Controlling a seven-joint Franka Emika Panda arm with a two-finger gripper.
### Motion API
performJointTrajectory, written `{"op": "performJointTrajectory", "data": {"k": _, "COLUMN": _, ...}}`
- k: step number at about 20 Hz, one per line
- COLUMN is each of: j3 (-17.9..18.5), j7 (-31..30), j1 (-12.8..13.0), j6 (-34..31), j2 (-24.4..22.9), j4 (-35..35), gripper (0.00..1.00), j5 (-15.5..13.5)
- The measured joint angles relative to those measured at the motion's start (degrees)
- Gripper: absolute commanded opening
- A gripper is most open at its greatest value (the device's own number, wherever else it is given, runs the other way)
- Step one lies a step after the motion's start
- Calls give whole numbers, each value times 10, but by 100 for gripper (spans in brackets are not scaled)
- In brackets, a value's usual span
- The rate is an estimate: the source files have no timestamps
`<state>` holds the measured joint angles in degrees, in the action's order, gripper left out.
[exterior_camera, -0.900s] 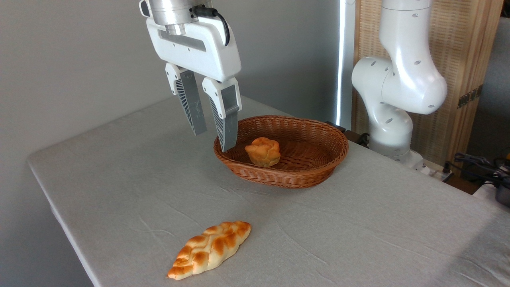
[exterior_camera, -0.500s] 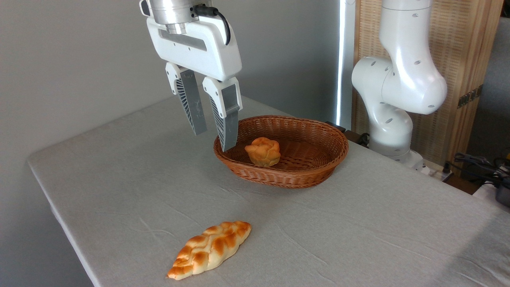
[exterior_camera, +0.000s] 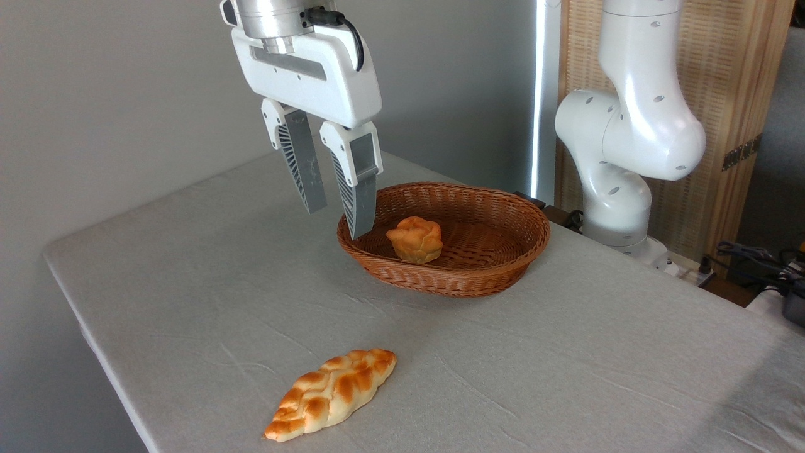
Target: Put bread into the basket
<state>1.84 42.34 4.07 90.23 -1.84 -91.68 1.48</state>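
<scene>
Gripper (exterior_camera: 338,221) hanging above table (exterior_camera: 188,277) at basket's (exterior_camera: 478,277) left rim — fingers fully open, gripping nothing. Bread (exterior_camera: 331,393) lying near front edge, well apart from basket. Round bun (exterior_camera: 415,239) sitting inside basket.

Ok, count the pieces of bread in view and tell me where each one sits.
2. The braided loaf lies on the table near its front edge; the small round bun sits inside the basket. None appears hidden.
</scene>
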Motion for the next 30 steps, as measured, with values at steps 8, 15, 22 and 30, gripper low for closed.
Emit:
{"op": "performJointTrajectory", "data": {"k": 8, "j3": 1, "j7": 0, "j1": 0, "j6": 3, "j2": -2, "j4": 0, "gripper": 100, "j5": 0}}
{"op": "performJointTrajectory", "data": {"k": 15, "j3": 9, "j7": 0, "j1": 0, "j6": 166, "j2": 1, "j4": -85, "gripper": 100, "j5": 0}}
{"op": "performJointTrajectory", "data": {"k": 22, "j3": 23, "j7": 1, "j1": 0, "j6": 230, "j2": 5, "j4": -166, "gripper": 100, "j5": 17}}
{"op": "performJointTrajectory", "data": {"k": 30, "j3": 29, "j7": -5, "j1": 1, "j6": 319, "j2": 13, "j4": -253, "gripper": 100, "j5": 33}}
